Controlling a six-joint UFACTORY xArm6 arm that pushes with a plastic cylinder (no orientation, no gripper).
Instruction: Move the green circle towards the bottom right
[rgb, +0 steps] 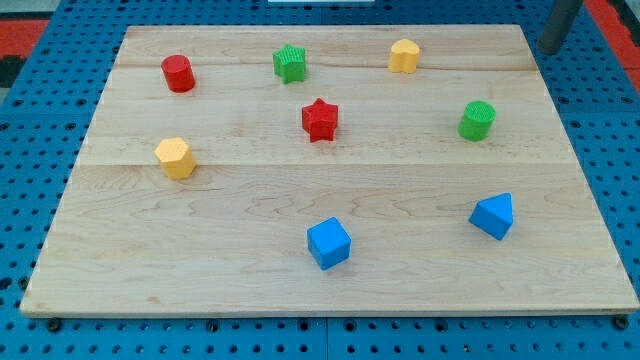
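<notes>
my tip (549, 50): parked way up in the view's top right corner, just off the board's edge, well apart from every block. it's a plain rod, so there's no gripper to call open or closed

green circle (477, 120): sitting on the right side of the board, upper half, below and left of my tip, nothing touching it

bench (230, 270): light wooden board on a blue pegboard, all the blocks spread out on it

green star (290, 63): near the top, a bit left of centre

yellow block (404, 56): top edge, right of the green star, up and left of the green circle; shape's kinda hard to call

red star (320, 120): pretty much mid-board, level with the green circle but well apart

red cylinder (178, 73): top left area

yellow hexagon (175, 158): left side, below the red cylinder

blue cube (329, 243): bottom middle

blue wedge-ish block (493, 215): bottom right, straight below the green circle with a clear gap between them
</notes>
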